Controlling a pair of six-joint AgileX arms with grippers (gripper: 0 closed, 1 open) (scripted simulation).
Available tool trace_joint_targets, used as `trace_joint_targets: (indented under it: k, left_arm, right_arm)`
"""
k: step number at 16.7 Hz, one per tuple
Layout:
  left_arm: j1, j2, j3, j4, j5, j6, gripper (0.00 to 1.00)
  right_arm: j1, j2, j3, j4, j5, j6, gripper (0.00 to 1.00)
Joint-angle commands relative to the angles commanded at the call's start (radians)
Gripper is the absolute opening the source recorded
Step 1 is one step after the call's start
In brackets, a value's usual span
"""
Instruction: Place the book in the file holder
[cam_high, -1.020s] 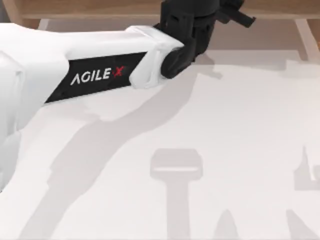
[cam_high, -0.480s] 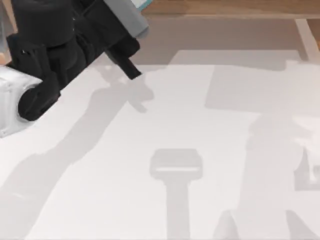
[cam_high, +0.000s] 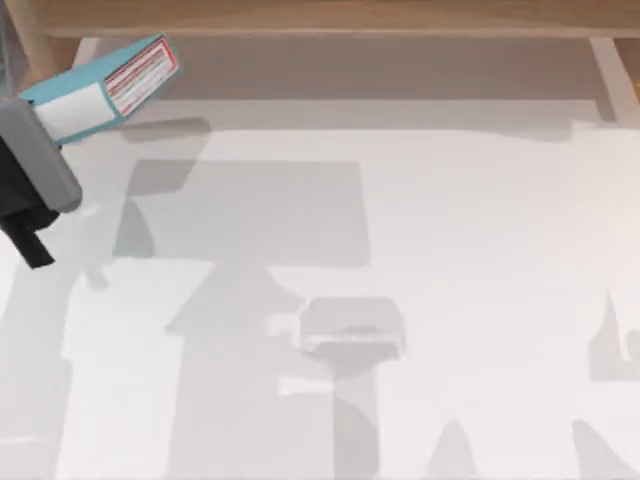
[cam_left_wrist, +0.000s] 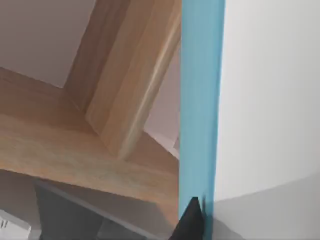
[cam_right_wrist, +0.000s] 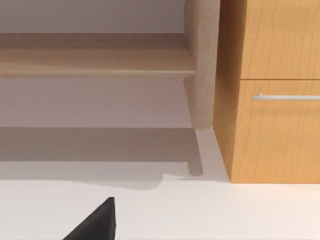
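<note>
the left gripper (cam_high: 30, 190) at the table's (cam_high: 420, 300) far-left edge clamps the book (cam_high: 105, 85), held aloft and tilted toward the wooden shelf board (cam_high: 330, 15) beyond; a skewed entry could snag wood and twist it loose.

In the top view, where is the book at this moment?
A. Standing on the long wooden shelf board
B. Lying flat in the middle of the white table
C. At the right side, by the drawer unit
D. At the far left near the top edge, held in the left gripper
D: the book sits at the top view's upper left, its near end clamped in the left gripper, above the white table.
</note>
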Motion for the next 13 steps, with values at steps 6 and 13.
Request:
trace_joint_targets:
  k: [6, 13]
  left_arm:
    - [0.342, 0.142, 0.036, 0.062, 0.132, 0.303, 0.00]
    - [0.468, 0.413, 0.297, 0.142, 0.210, 0.520, 0.00]
  right_arm:
    - [0.000, 0.000, 0.000, 0.000, 0.000, 0.000, 1.00]
    - [0.000, 0.000, 0.000, 0.000, 0.000, 0.000, 1.00]
